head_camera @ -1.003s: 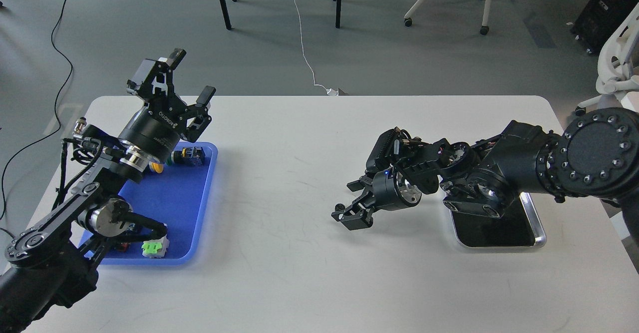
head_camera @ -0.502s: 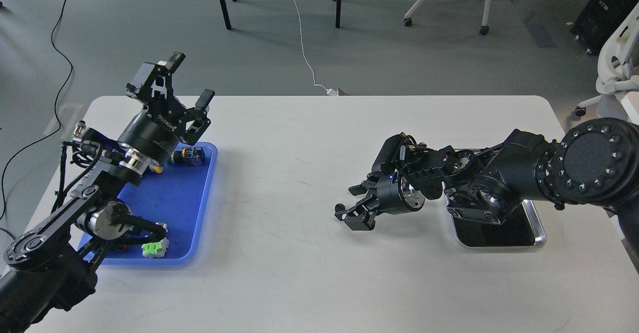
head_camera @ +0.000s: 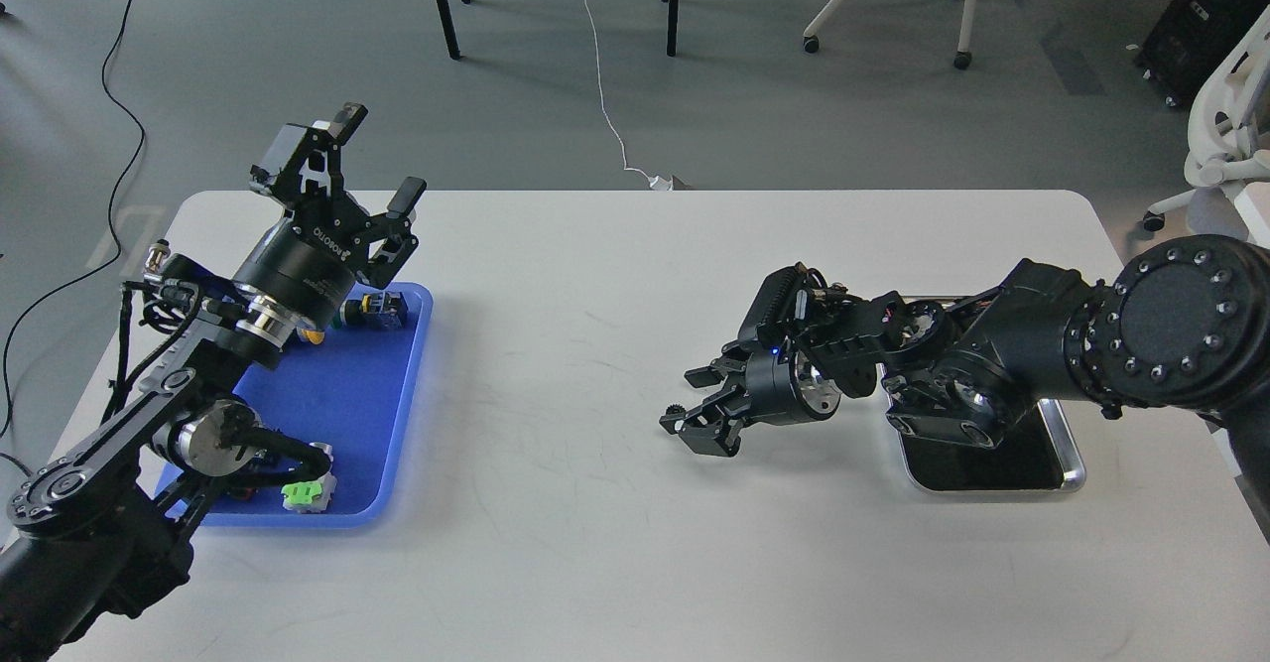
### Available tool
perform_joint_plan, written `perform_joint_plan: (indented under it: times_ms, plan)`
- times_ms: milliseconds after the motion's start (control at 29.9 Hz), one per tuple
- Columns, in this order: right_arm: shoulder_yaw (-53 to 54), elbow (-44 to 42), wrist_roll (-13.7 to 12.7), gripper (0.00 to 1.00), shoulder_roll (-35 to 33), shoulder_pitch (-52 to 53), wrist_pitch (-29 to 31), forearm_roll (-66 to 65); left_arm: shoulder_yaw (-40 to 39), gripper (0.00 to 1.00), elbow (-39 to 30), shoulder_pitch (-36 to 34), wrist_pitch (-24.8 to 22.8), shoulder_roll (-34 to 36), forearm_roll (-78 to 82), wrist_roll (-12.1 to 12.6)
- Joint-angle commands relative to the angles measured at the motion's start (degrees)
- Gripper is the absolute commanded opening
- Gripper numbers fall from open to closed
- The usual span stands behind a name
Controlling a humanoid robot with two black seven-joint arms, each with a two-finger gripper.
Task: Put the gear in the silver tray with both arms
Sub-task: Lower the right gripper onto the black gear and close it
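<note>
Sitting at the tip of the right gripper (head_camera: 687, 402), a small dark gear (head_camera: 674, 411) is only partly visible; whether the fingers pinch it or merely touch it I cannot tell. That gripper hangs low over the white table (head_camera: 595, 503), its fingers spread apart. Behind it, under the right arm's elbow, lies the silver tray (head_camera: 1064, 452), well apart from the gear. Across the table, the left gripper (head_camera: 377, 158) is raised with fingers released wide, holding nothing, above the far end of the blue tray (head_camera: 347, 394), which holds small parts.
</note>
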Motion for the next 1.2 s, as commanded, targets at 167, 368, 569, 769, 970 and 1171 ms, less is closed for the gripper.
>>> perform_joint_plan:
  times_ms: [167, 368, 569, 769, 970, 1171]
  plan:
    - [-0.02, 0.06, 0.02, 0.59, 0.0, -0.97, -1.67, -0.11, -0.08, 0.98, 0.0, 0.18, 0.09, 0.01, 0.0, 0.0]
    - [-0.11, 0.15, 0.02, 0.59, 0.0, -1.23, -2.29, -0.37, -0.61, 0.98, 0.09, 0.35, 0.0, -0.08, 0.0, 0.0]
    - [-0.2, 0.15, 0.02, 0.44, 0.0, -1.23, -2.29, -0.64, -0.69, 0.98, 0.0, 0.44, 0.0, 0.01, 0.0, 0.0]
    - [-0.2, 0.06, 0.02, 0.36, 0.0, -1.32, -2.29, -0.64, -0.78, 0.98, 0.0, 0.53, 0.0, -0.08, 0.0, 0.0]
    - [-0.2, -0.12, 0.02, 0.29, 0.0, -1.32, -2.2, -0.64, -0.78, 0.98, 0.0, 0.7, 0.0, -0.08, 0.0, 0.0]
    - [-0.11, -0.2, 0.02, 0.25, 0.0, -1.32, -2.02, -0.64, -0.78, 0.98, 0.0, 0.7, 0.0, -0.16, 0.0, 0.0]
